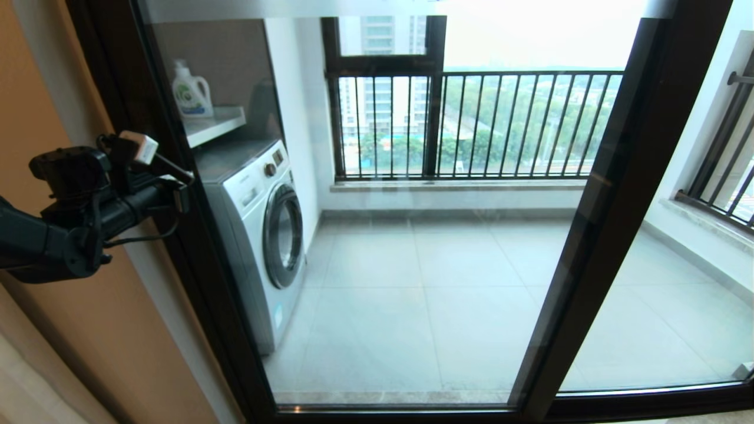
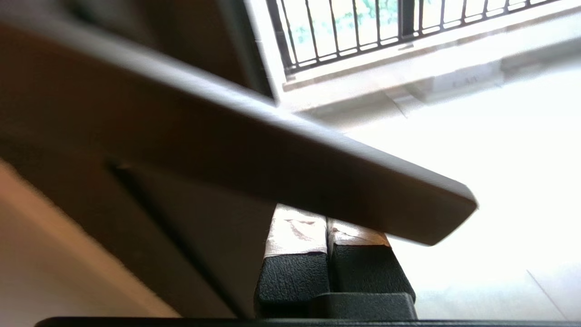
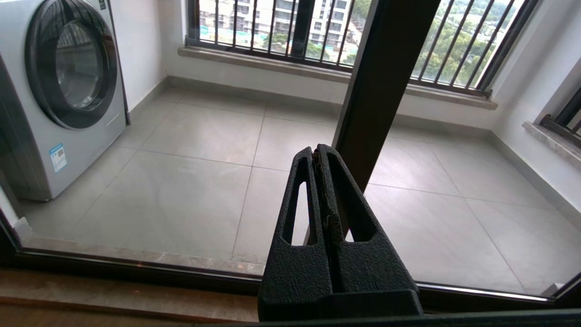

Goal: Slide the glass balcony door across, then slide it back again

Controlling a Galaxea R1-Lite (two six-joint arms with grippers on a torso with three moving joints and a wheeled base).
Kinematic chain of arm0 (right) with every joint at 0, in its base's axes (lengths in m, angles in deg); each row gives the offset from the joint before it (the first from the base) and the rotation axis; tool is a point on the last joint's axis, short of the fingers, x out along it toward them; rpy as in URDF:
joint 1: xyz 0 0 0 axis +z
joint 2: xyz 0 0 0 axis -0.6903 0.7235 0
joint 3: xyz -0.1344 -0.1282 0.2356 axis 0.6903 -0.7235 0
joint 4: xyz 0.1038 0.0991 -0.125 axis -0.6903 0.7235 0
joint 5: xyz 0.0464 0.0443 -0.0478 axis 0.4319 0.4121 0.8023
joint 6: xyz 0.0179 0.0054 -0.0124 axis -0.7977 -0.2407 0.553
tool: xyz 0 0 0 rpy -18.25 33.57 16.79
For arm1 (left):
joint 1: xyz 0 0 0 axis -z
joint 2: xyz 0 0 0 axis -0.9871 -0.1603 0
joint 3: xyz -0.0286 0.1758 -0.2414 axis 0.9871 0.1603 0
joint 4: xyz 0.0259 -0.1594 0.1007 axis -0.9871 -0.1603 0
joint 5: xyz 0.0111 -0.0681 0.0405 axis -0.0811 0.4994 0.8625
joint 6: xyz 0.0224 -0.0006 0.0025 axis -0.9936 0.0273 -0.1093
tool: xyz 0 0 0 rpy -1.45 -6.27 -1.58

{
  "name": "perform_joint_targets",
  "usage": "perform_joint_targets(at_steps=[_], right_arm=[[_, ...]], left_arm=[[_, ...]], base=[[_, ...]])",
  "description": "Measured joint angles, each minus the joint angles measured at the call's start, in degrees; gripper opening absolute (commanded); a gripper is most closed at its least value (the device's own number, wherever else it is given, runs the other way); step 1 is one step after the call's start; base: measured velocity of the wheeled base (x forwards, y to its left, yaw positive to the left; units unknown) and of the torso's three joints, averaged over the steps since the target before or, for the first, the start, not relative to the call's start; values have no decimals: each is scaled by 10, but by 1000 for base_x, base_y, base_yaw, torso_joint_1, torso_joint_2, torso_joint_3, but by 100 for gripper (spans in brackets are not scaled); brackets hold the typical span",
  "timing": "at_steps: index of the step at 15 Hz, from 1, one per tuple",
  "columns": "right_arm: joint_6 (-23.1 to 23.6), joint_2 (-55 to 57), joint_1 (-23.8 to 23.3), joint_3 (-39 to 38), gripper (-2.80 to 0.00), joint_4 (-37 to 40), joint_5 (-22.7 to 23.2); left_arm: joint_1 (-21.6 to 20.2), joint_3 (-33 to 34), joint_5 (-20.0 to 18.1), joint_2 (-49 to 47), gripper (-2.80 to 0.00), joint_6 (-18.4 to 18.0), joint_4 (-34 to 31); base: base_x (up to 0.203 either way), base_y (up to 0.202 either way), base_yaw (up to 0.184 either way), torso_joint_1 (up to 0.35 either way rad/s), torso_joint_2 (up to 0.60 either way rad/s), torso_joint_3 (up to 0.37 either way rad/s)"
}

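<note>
Left gripper [image 1: 177, 185] raised against the left upright of the glass balcony door [image 1: 412, 265] — the tall dark-framed panel that fills the middle of the head view, its left upright close to the tan wall [image 1: 35, 118] and its right upright [image 1: 595, 235] crossing the view on a slant. In the left wrist view the taped fingertips [image 2: 295, 231] are pressed together, nothing between them, and tucked just under the dark lever handle [image 2: 272, 154], seemingly touching its underside. The door appears to stand at the left end of its travel, so the step in hand is judged to be the engagement of the handle at the start or turn of a slide; which of the two strokes it belongs to cannot be told. The next move calls for a steady upward push on the lever handle from beneath, to turn it before any slide, with contact kept on the handle so the fingers do not slip off. Right gripper [image 3: 324, 159] idle — held low before the glass near the right upright, fingers closed on nothing. Behind the glass: washing machine [image 1: 265, 229], railing window [image 1: 471, 123].
</note>
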Motion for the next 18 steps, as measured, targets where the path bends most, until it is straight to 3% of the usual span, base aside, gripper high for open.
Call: perform_joint_targets(at_steps=[6,13,15,18], right_arm=[[0,0,0,0,-280,1,0],[0,0,0,0,-280,1,0],[0,0,0,0,-280,1,0],[0,0,0,0,-280,1,0]], left_arm=[[12,-22,7,19,-280,0,-29],[40,-84,11,56,-280,2,-115],[41,-74,10,62,-280,4,-109],[41,0,6,83,-280,11,-81]], base=[[0,0,0,0,0,0],[0,0,0,0,0,0],[0,0,0,0,0,0],[0,0,0,0,0,0]])
